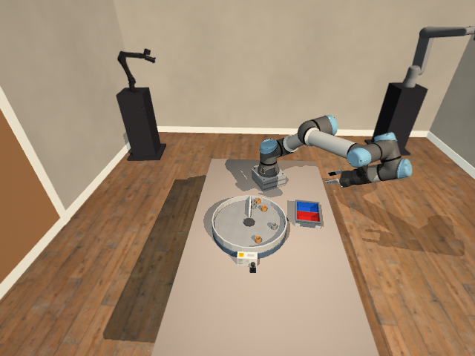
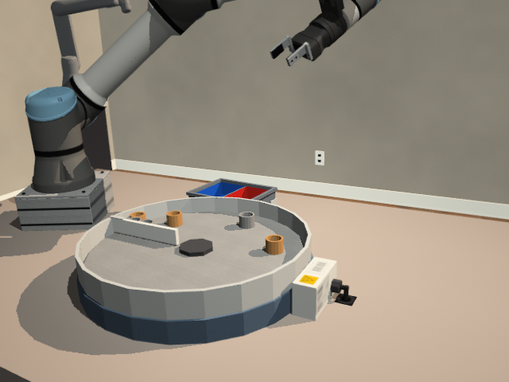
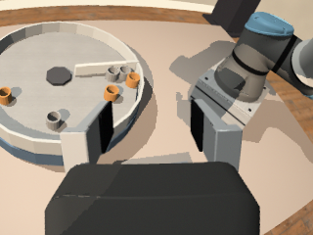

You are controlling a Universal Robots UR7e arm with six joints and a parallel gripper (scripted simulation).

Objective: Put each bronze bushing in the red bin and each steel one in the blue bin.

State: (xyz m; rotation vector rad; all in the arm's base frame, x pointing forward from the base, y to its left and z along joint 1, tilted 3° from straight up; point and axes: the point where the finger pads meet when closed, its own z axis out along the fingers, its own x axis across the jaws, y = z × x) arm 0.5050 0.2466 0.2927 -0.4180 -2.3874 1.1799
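On the big round turntable (image 1: 230, 233) (image 2: 164, 267) (image 3: 29, 115) sit six little bushings. Three are orange-brown bronze: one (image 1: 257, 239) (image 2: 273, 244) (image 3: 5, 96) near the white box (image 1: 246, 258) (image 2: 313, 287), one (image 1: 263, 208) (image 2: 174, 219) (image 3: 111, 93) near the short white wall (image 1: 250, 207) (image 2: 143, 231) (image 3: 98, 69), and one (image 1: 257, 200) (image 2: 137, 215) (image 3: 132, 80) by the rim. Two gray steel ones (image 3: 112, 73) (image 3: 125, 71) are bunched beside that short wall. Another steel one (image 1: 274, 225) (image 2: 246, 220) (image 3: 53, 120) stands apart from them. Up high, well away from the turntable, the gripper (image 1: 332, 177) (image 2: 283, 56) (image 3: 152, 117) has its two fingers spread wide, with nothing between them. Just beside the turntable, the blue bin (image 1: 307, 207) (image 2: 217, 189) and the red bin (image 1: 308, 216) (image 2: 249, 192) share one gray tray (image 1: 320, 214) (image 2: 271, 191).
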